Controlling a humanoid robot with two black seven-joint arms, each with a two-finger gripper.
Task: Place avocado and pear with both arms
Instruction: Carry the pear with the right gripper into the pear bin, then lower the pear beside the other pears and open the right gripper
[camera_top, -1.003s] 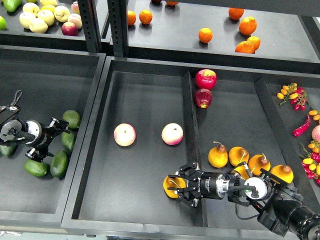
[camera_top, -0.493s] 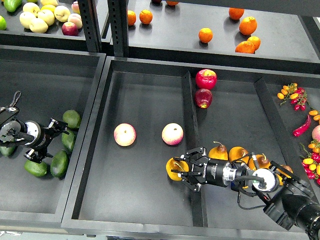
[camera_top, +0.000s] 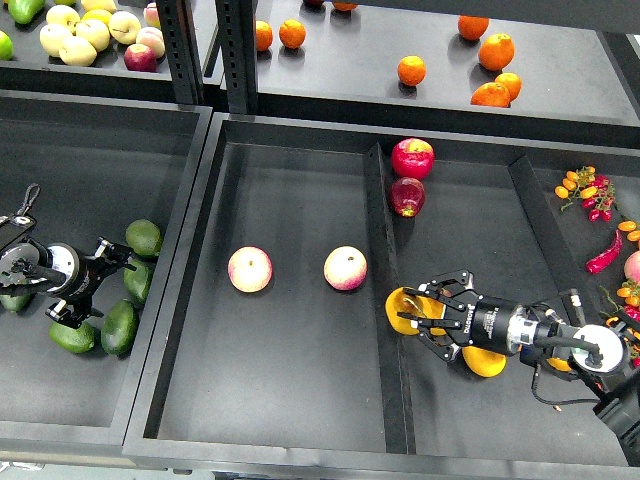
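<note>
My right gripper (camera_top: 424, 313) is shut on a golden-yellow pear (camera_top: 402, 309) and holds it just right of the divider (camera_top: 381, 240), at the left edge of the right compartment. Another yellow pear (camera_top: 486, 361) shows under my right arm. My left gripper (camera_top: 104, 275) is open and empty in the left tray, among several green avocados. One avocado (camera_top: 144, 237) lies just above its fingers, another (camera_top: 136, 281) just right of them, and two more (camera_top: 119, 327) lie below.
Two pink-and-cream apples (camera_top: 250, 269) (camera_top: 345, 268) lie in the middle tray. Two red apples (camera_top: 412, 157) sit at the back of the right compartment. Oranges (camera_top: 410, 70) and pale apples (camera_top: 77, 48) are on the back shelf. Chillies and small fruits (camera_top: 602, 252) lie far right.
My right gripper has carried the pear to the right, from the middle tray over the divider into the right compartment. My left gripper has barely moved.
</note>
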